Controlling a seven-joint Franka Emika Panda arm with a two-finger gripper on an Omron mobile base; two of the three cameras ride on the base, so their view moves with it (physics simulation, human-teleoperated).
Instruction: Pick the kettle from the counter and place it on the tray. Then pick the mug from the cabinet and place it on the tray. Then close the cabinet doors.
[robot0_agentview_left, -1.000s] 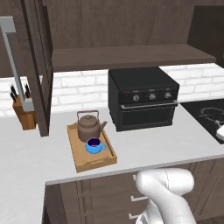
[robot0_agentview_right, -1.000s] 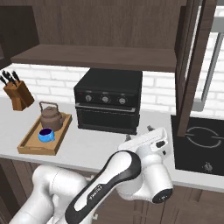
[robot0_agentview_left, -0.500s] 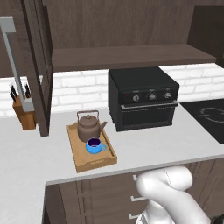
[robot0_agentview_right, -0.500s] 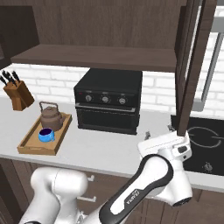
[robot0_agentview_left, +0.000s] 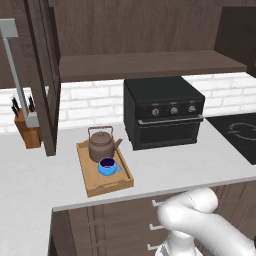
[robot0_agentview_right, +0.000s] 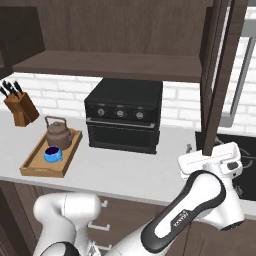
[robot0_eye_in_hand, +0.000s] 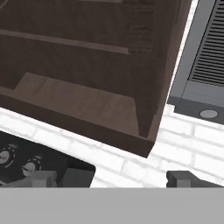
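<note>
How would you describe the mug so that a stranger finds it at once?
Left of the black oven a light-wood tray lies on the counter. The mug sits in it, before the brown kettle: small and bright blue.

White robot arm with dark joints

The arm (robot0_agentview_right: 200, 210) has smooth, rounded white shells, a black band with small pale lettering at one joint, and a flat white hand (robot0_agentview_right: 212, 159) with a dark button.

Open cabinet doors flanked your way
The left door (robot0_agentview_left: 46, 75) and right door (robot0_agentview_right: 220, 75) jutted out over counter and cooktop; the oven (robot0_agentview_right: 125, 120) blocked the middle.
</note>
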